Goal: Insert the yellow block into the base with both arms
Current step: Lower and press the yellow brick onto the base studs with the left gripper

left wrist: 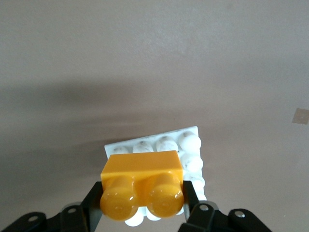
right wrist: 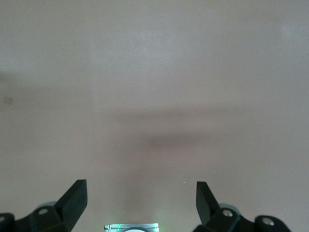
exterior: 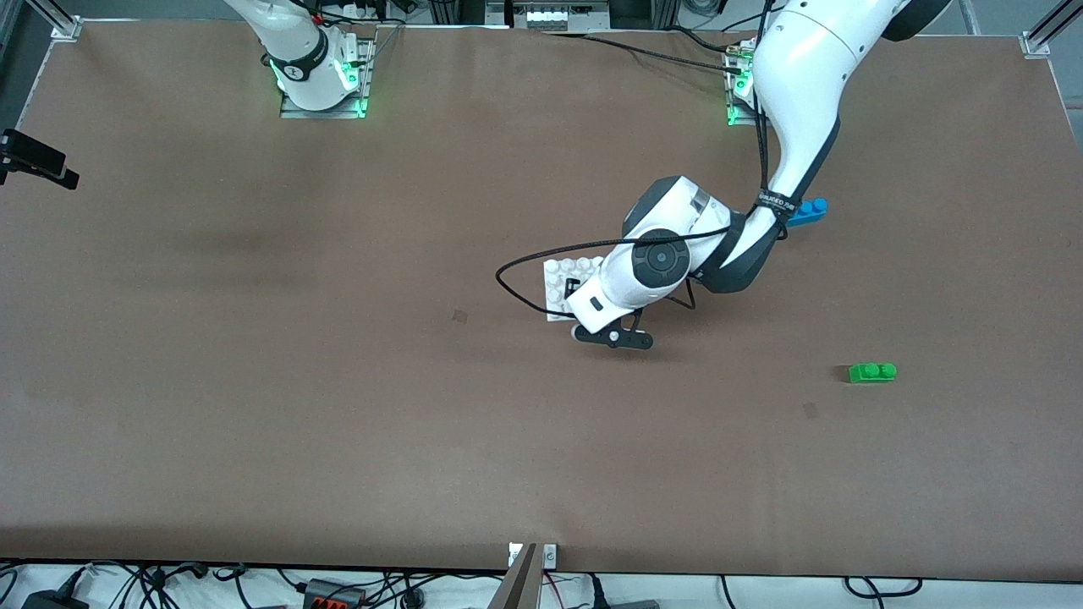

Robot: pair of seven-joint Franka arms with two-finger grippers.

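Left wrist view shows the most: the left gripper (left wrist: 142,205) has its two black fingers (left wrist: 94,203) pressed against the ends of the small yellow-orange plastic brick with two round studs (left wrist: 141,181), so the claw is clamped tight on that yellow block. Right under the block lies the flat square white plastic plate with its grid of round studs (left wrist: 190,140); this base shows past the block at twelve and three o'clock in that picture, and whether block and studs actually touch cannot be told.

The front view hides the yellow block wholly under the left arm's white wrist (exterior: 630,283). There the left arm reaches from its mount down over the middle of the brown table (exterior: 254,381), and only the corner of the base (exterior: 563,283) at nine o'clock from the wrist shows.

That high view alone gives a longer blue plastic brick (exterior: 808,211), half covered by the left arm's forearm at about two o'clock from the base, and a green two-stud plastic brick (exterior: 871,372) at four o'clock, nearer to the front camera, toward the left arm's end of the table.

The right wrist view shows the right gripper (right wrist: 141,200) spread as wide as it goes, holding nothing, over bare tabletop; the right arm waits by its mount.
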